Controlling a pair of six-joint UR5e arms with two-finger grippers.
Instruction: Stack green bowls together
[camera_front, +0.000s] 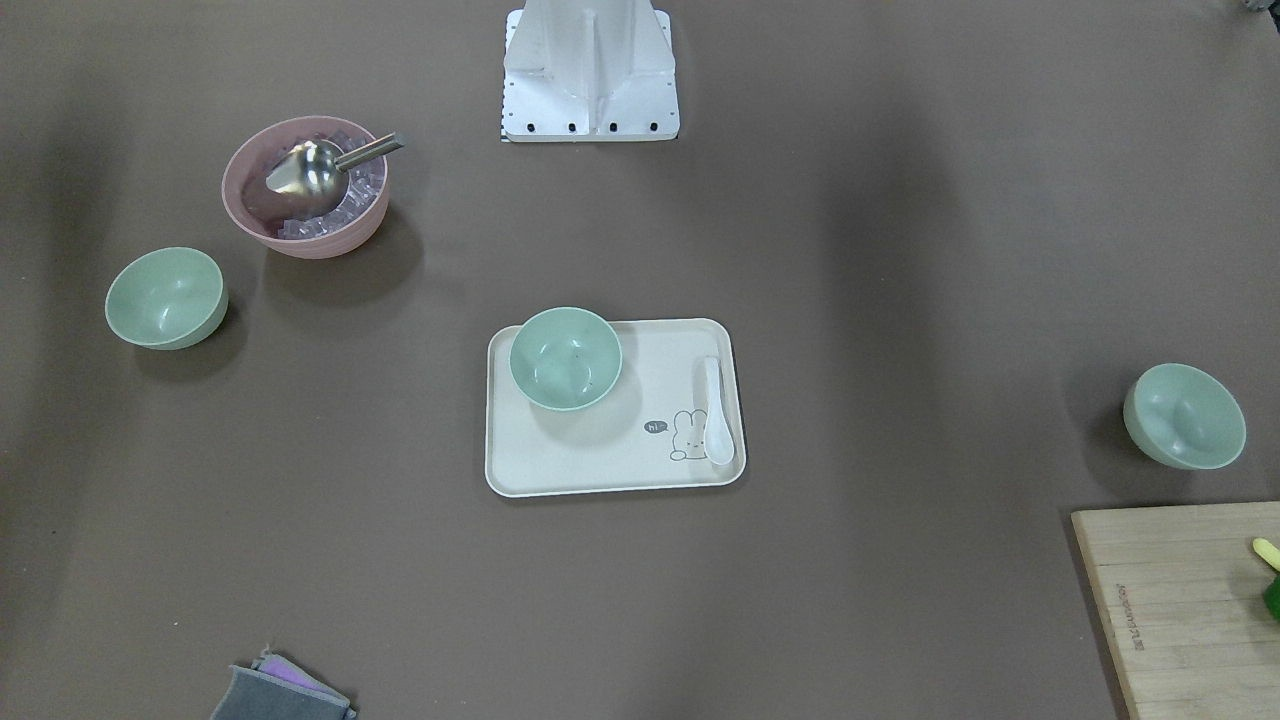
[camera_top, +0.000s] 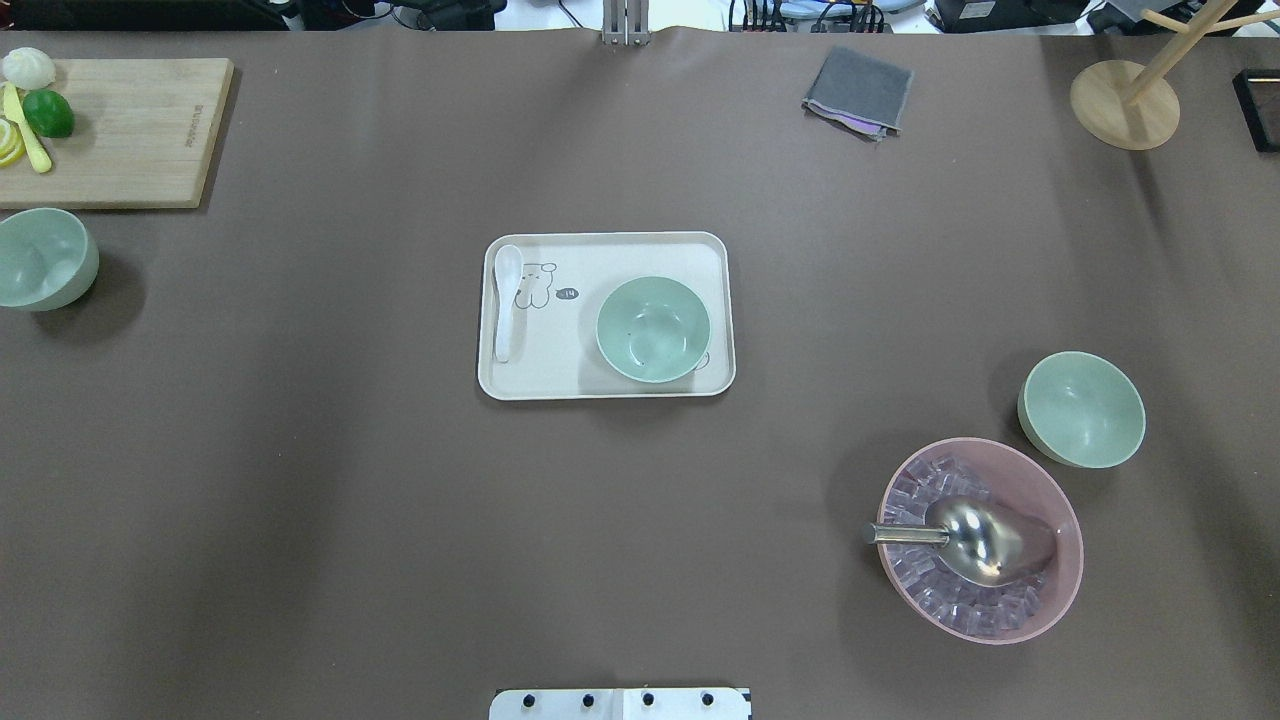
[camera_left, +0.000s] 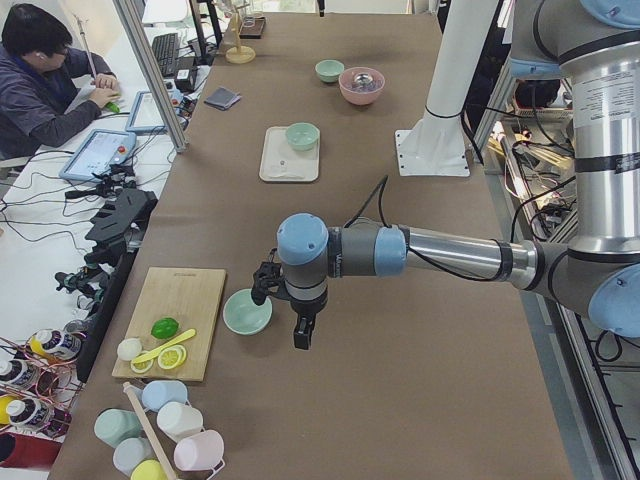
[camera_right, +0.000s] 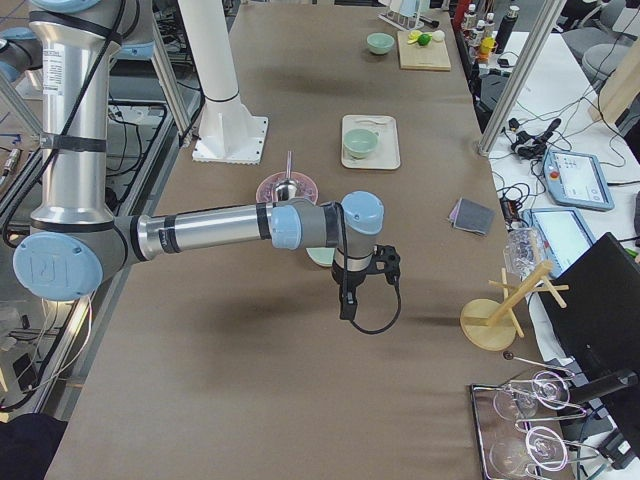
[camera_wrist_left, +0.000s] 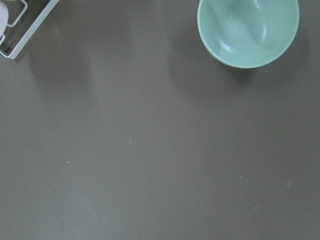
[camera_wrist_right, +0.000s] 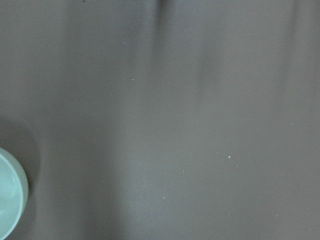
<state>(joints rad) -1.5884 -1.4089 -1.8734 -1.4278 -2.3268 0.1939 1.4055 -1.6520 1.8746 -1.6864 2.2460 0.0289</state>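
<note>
Three pale green bowls stand apart, all upright. One (camera_top: 652, 328) sits on the cream tray (camera_top: 604, 250) at the table's middle. One (camera_top: 42, 258) is at the far left, next to the cutting board, and shows in the left wrist view (camera_wrist_left: 248, 30). One (camera_top: 1081, 409) is at the right, beside the pink bowl; its rim shows in the right wrist view (camera_wrist_right: 7, 202). My left gripper (camera_left: 301, 340) hangs beside the left bowl (camera_left: 247, 312). My right gripper (camera_right: 346, 308) hangs near the right bowl. Both show only in side views, so I cannot tell if they are open or shut.
A pink bowl (camera_top: 1050, 590) holds ice cubes and a metal scoop (camera_top: 975, 535). A white spoon (camera_top: 506, 300) lies on the tray. A wooden cutting board (camera_top: 130, 130) with lime and lemon is far left. A grey cloth (camera_top: 858, 90) and a wooden stand (camera_top: 1125, 105) are far right.
</note>
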